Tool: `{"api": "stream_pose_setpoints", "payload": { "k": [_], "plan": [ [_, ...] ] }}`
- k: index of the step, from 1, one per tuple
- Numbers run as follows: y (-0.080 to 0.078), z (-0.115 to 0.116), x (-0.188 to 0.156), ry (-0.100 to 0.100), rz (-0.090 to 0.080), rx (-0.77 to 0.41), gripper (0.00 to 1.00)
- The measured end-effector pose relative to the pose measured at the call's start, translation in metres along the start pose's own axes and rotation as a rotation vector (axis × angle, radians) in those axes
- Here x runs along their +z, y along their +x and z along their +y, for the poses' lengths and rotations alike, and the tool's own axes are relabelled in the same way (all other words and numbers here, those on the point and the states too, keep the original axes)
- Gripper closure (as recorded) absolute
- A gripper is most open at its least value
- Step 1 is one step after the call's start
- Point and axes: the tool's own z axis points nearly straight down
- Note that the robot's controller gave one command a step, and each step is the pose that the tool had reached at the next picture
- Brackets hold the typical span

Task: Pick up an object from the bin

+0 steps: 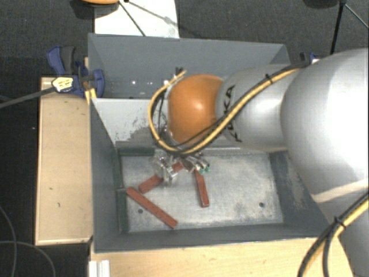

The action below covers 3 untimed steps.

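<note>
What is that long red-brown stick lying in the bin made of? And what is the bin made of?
The long red-brown stick is flat and straight-edged, with an even, dull colour and no shine. It could be painted wood or plastic, and the look does not settle which. The bin looks like grey metal, with thin flat walls, a matte finish, and a floor scuffed paler and speckled in patches.

Red-brown sticks (151, 206) on bin floor (242, 196)

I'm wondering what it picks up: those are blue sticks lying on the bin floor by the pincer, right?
Not blue. The camera view shows reddish-brown sticks lying on the bin floor by the pincer.
</note>
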Motion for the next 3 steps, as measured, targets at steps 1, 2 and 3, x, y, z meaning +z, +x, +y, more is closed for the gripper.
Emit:
{"api": "stream_pose_setpoints", "payload": {
  "k": [1, 2, 3],
  "plan": [
    [-0.003, -0.019, -0.077, 0.0, -0.001, 0.021, 1.0],
    [-0.003, -0.019, -0.077, 0.0, 0.0, 0.023, 1.0],
    [0.013, -0.013, -0.181, 0.001, -0.001, 0.036, 1.0]
  ]
}}
